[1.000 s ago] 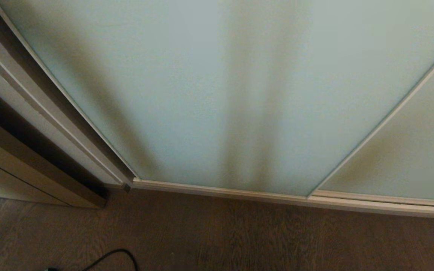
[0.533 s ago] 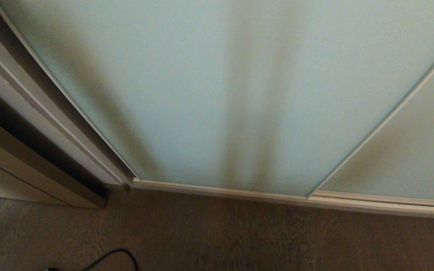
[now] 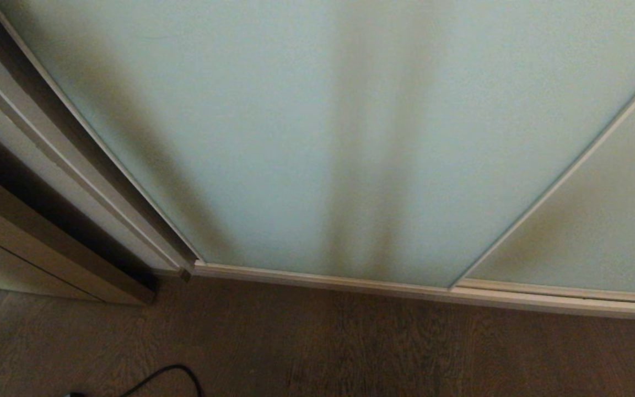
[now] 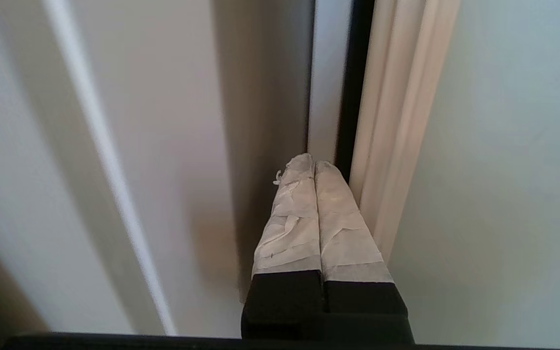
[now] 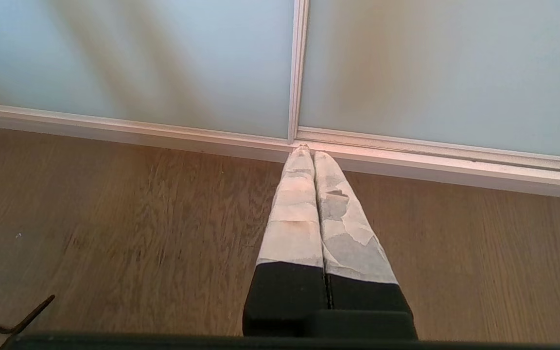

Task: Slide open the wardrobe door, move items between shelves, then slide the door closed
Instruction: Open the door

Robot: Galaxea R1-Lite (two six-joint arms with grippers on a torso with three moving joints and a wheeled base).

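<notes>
The sliding wardrobe door [image 3: 295, 138], frosted pale blue-green glass in a slim cream frame, fills the head view and stands closed against the left jamb. My left gripper [image 4: 314, 163] is shut with nothing in it. Its taped tips sit at the dark slit between the jamb and the door's cream frame edge [image 4: 396, 121], close beside that frame. My right gripper [image 5: 308, 151] hangs shut and empty, low over the wooden floor, pointing at the bottom rail where two panels meet. The items and the shelves are hidden behind the door. Only a dark bit of my left arm shows in the head view, at the top left corner.
A second frosted panel [image 3: 615, 231] overlaps on the right. The cream bottom rail [image 3: 350, 284] runs along the dark wood floor [image 3: 378, 353]. A beige cabinet side [image 3: 31, 237] stands at the left, and a black cable [image 3: 168, 375] lies on the floor near it.
The door has stayed in place. Only the soft shadow along its left part has shifted slightly.
</notes>
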